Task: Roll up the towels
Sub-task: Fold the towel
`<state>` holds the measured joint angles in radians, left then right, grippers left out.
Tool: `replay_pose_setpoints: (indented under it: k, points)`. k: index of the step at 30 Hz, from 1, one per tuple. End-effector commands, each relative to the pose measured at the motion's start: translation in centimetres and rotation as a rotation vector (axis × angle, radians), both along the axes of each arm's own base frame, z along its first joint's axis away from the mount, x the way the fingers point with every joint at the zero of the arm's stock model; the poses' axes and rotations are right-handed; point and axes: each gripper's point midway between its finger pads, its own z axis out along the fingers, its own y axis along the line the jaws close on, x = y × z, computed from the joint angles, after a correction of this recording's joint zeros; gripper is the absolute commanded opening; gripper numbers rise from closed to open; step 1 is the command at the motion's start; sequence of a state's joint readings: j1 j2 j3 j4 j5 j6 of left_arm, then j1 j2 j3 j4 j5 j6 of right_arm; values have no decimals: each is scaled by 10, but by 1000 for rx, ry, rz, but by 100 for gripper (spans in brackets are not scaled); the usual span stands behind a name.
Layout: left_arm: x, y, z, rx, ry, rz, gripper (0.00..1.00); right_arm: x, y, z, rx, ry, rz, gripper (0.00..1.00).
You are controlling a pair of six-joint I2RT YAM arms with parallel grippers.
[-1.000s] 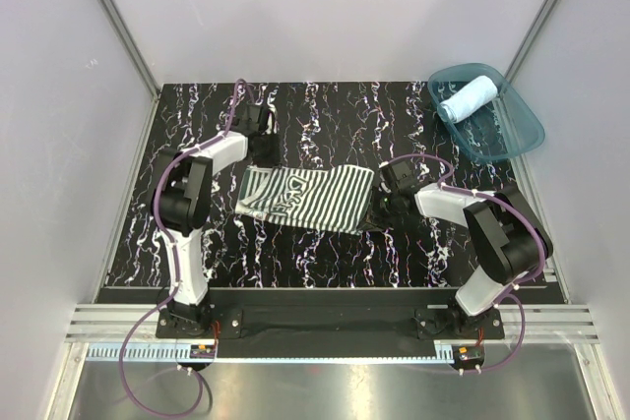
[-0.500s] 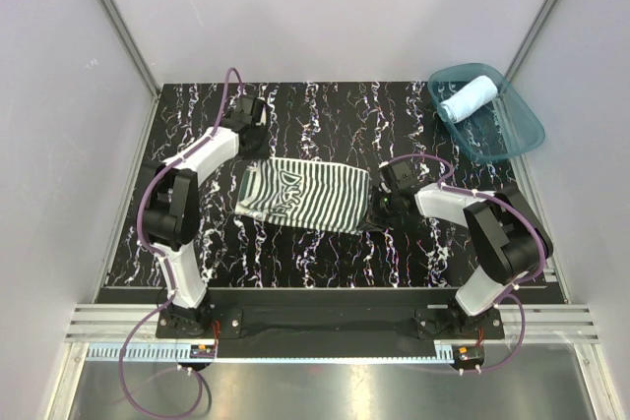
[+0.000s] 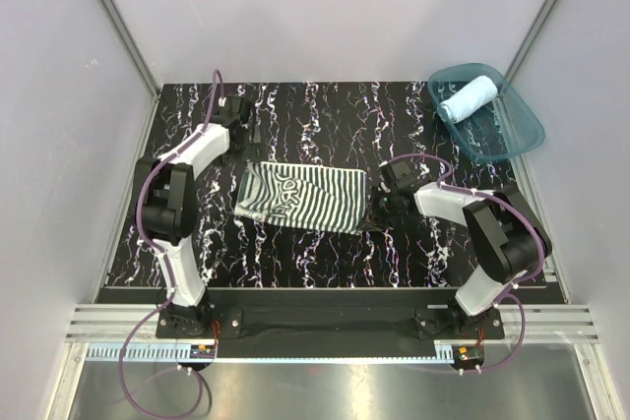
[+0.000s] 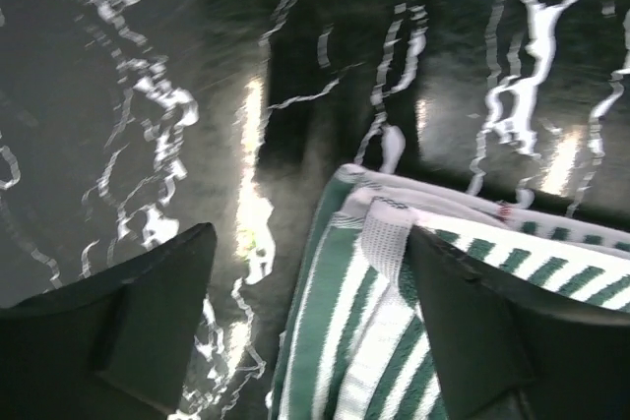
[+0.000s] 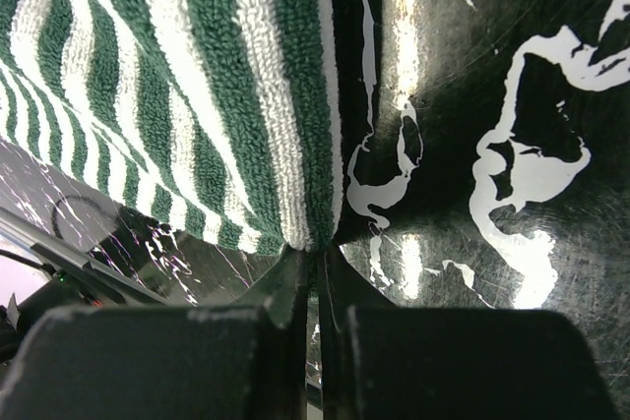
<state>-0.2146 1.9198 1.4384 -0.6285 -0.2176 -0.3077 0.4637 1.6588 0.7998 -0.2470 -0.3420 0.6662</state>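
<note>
Top external view: left gripper (image 3: 252, 135) is releasing the striped towel (image 3: 305, 199) and backing toward 9 o'clock, jaws gaping wide, holding nothing. We are judging the spreading finished, the rolling not yet begun. Right gripper (image 3: 379, 206) is pinching the towel's 3 o'clock edge, jaws closed tight. Towel is lying flat, centre of view.

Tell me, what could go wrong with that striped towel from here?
The right gripper pinches only the towel's very edge, so a tug might pull it free. The left gripper is open at the opposite corner, which is rumpled; a roll started there could come out crooked.
</note>
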Motion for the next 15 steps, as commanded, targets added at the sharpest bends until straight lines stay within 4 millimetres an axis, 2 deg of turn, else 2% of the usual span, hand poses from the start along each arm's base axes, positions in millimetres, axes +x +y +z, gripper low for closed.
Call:
replay_pose_setpoints:
  k: [1,4,6,7,8,9,10,12,14,15]
  points:
    - [3,6,37,9,-89,49,88,-27,-28,-34,-159,105,22,0]
    - [-19,2,69,-61,-166,49,86,-27,-28,-35,-160,106,24,1]
    - [-32,-2,72,-99,-178,32,86,-27,-28,-35,-161,104,22,3]
    - [-47,-2,62,-106,-151,27,86,-27,-28,-35,-161,103,20,4]
    - [-54,-1,71,-116,-178,26,86,-27,-28,-35,-161,103,20,6]
    - [-59,1,69,-115,-183,34,86,-26,-28,-35,-162,101,21,10]
    - [-70,6,59,-99,-161,43,87,-27,-28,-35,-161,103,20,11]
    - [-78,21,56,-57,-143,99,94,-27,-28,-35,-162,104,22,12]
    - [-78,25,53,-54,-123,118,92,-27,-28,-35,-161,104,22,12]
    - [-75,18,55,-89,-133,98,89,-27,-28,-35,-160,103,22,12]
